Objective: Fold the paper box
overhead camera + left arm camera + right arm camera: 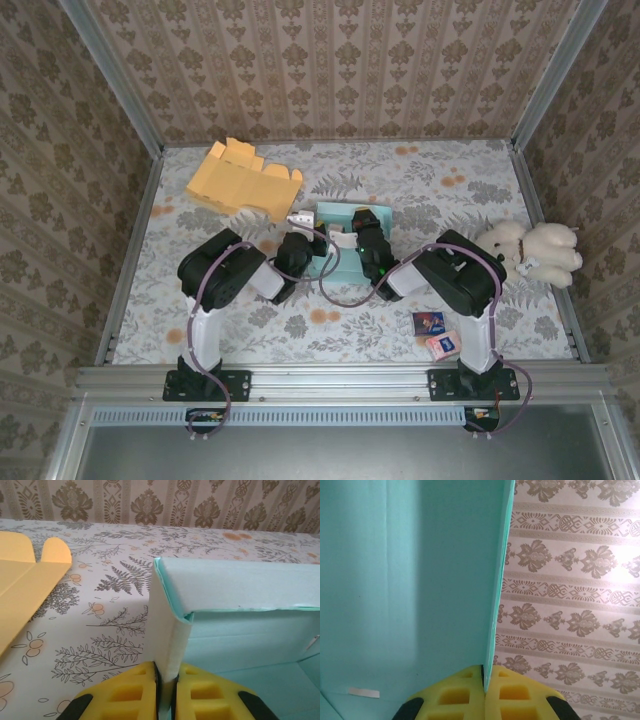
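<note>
A teal paper box (343, 222) sits mid-table between both arms. In the left wrist view its folded side wall (167, 630) stands upright, white outside and teal inside, and my left gripper (166, 690) is shut on that wall's lower edge. My right gripper (484, 682) is shut on the thin edge of another teal panel (405, 580), which rises straight up from the yellow pads. From above, the left gripper (297, 240) is at the box's left side and the right gripper (366, 238) at its right.
A flat orange-yellow box blank (240, 180) lies at the back left. A white plush toy (532, 250) rests at the right edge. Two small cards (436, 334) lie near the right arm's base. Patterned walls enclose the table.
</note>
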Controlling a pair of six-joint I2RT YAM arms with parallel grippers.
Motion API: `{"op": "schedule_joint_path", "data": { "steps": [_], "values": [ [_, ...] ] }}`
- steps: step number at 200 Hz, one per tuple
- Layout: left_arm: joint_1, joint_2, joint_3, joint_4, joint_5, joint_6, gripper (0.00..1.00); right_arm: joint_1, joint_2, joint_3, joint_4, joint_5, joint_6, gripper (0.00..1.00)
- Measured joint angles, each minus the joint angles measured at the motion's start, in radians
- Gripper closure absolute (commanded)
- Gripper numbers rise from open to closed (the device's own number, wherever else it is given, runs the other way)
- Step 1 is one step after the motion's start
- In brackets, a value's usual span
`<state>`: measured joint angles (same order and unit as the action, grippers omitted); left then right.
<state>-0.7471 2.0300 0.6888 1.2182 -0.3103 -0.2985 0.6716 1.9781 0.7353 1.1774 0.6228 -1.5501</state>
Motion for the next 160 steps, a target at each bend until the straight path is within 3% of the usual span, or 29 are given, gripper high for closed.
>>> {"op": "schedule_joint_path", "data": {
  "steps": [38,113,145,160],
  "values": [
    [-0.015,0.004,0.002,0.0,-0.06,0.014,1.0,0.017,0.012,0.0,0.024,0.024,0.0,0.94],
    [-0.066,0.007,0.005,-0.009,-0.277,0.031,1.0,0.02,0.025,-0.005,0.056,0.016,-0.002,0.94],
    [-0.074,0.007,0.013,-0.02,-0.309,0.027,1.0,0.02,0.025,-0.006,0.056,0.017,0.005,0.94],
    [-0.072,0.006,0.014,-0.021,-0.3,0.024,0.9,0.019,0.025,-0.006,0.057,0.018,0.013,0.94]
  ]
}}
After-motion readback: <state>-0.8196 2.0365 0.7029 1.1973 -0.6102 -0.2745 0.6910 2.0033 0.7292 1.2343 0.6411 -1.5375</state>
